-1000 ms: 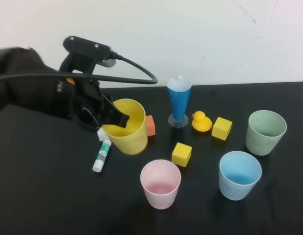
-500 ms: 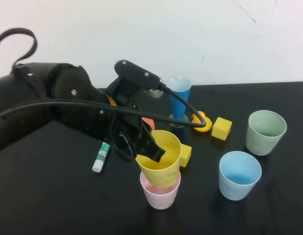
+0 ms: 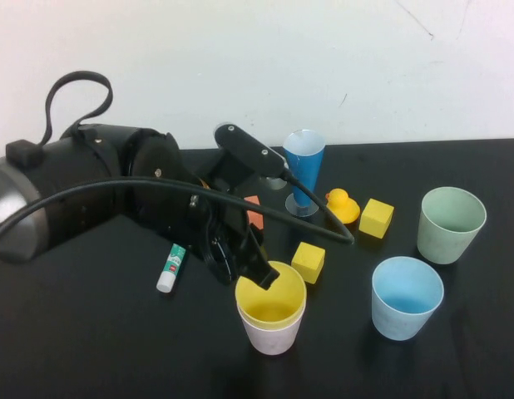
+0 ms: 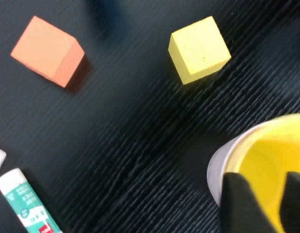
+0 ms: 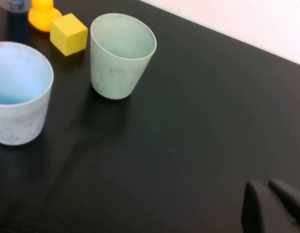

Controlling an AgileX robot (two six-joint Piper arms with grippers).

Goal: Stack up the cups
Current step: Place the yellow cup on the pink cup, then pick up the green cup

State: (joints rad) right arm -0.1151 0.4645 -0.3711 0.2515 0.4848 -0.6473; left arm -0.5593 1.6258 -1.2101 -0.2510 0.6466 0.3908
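Cups were mid-stack at lower centre of the high view: the yellow cup [image 3: 270, 298] sat nested inside the pink cup [image 3: 271, 331], only its rim showing above the pink one. The left end effector [image 3: 259, 276] reached in from the left and was letting go of the yellow cup, its fingers opening at the rim. The light blue cup [image 3: 407, 297] stood at lower right of the black surface [image 3: 91, 341], and the pale green cup [image 3: 450, 224] stood behind it toward the right edge, apart. The right end effector [image 5: 271, 206] showed only in its own wrist view, at the lower right corner over bare surface, fingers pressed together and holding nothing.

Left of the stack lay a glue stick [image 3: 171, 267] with a green label, its writing too small to read. Just beyond the stack sat a yellow block [image 3: 308, 262] and an orange block [image 3: 255, 213], partly hidden by the arm; further back stood a dark-blue cone glass [image 3: 303, 170], a rubber duck [image 3: 342, 206] and a second yellow block [image 3: 376, 218].
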